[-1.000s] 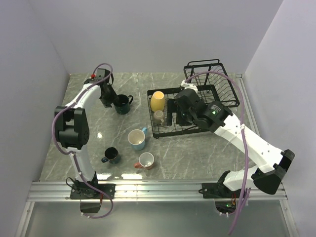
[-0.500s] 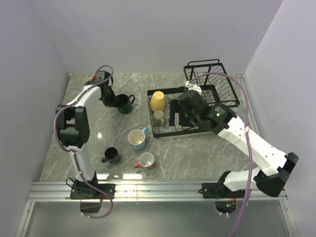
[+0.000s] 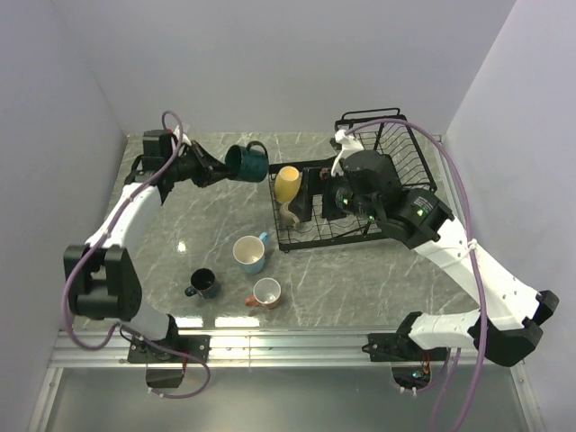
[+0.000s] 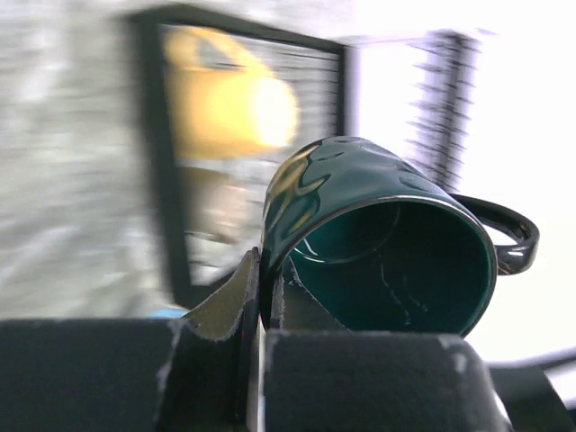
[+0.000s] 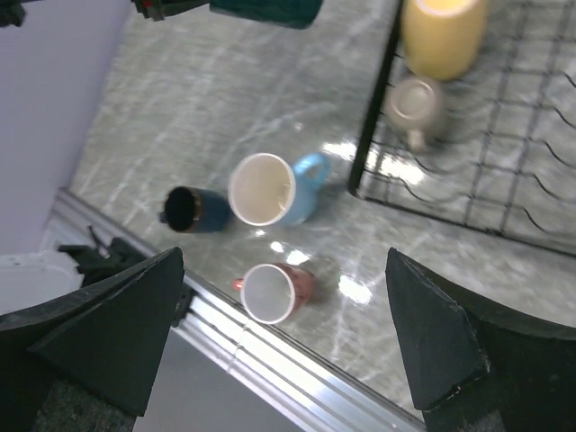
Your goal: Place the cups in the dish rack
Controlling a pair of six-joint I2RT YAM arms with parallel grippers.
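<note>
While left gripper (image 4: 261,310) pinched dark green mug (image 3: 245,164) by rim only, it risked slipping; right gripper (image 5: 288,351) jaws spread, empty.

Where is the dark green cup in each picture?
Top view: the dark green cup is held tipped on its side by the left pincer, upper middle, left of the dish rack.
Left wrist view: it fills the middle, its rim pinched.
Right wrist view: only a sliver at the top edge.
Shared landmark: the yellow cup in the rack.
</note>
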